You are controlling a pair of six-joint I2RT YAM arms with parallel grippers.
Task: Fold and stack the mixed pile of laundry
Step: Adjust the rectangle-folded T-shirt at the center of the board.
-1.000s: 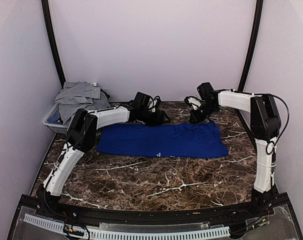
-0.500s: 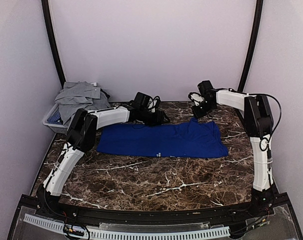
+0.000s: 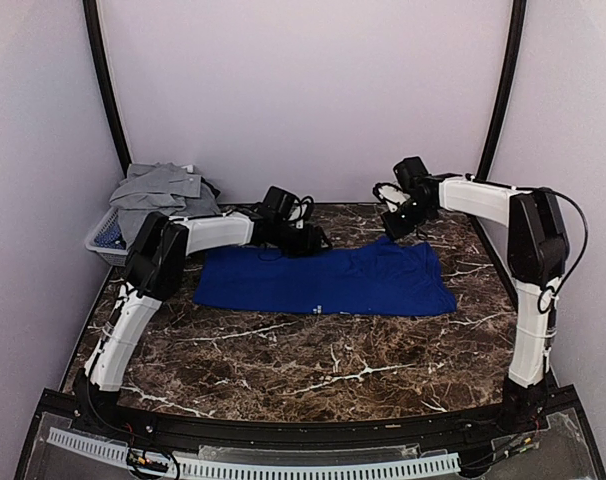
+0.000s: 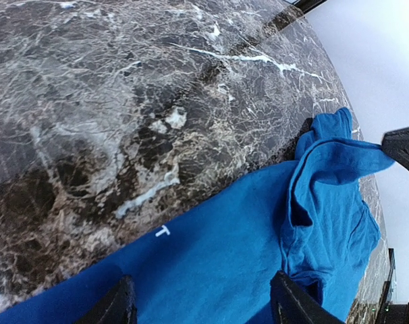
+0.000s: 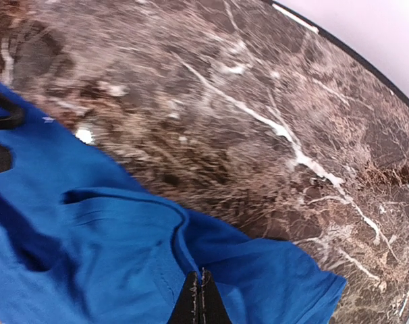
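Blue cloth is catching the eye first: a T-shirt (image 3: pixel 323 283) is lying spread lengthwise on the marble worktop (image 3: pixel 313 370), mostly flat. Its far right corner is rising off the stone in a small peak, because the right tool (image 3: pixel 390 232) is pinching it there. Seen from that wrist, the two fingers (image 5: pixel 191 307) are pressing together on the blue cloth, and the fabric around them is bunching into folds.

The left tool (image 3: pixel 313 242) is hanging over the shirt's far edge, a little left of its middle. Its fingers (image 4: pixel 120 305) are standing well apart, with flat blue cloth showing between them. Whether the tips are touching the cloth I cannot tell. A small white letter (image 4: pixel 162 231) is showing on the shirt just ahead of that tool. Beyond it, the shirt's lifted end is doubling over on itself, one layer lying on another.

Off the shirt's far left corner, a basket (image 3: pixel 101 247) is sitting at the edge of the worktop. Grey clothes (image 3: pixel 158 190) are heaping up over its rim, close to the shirt.
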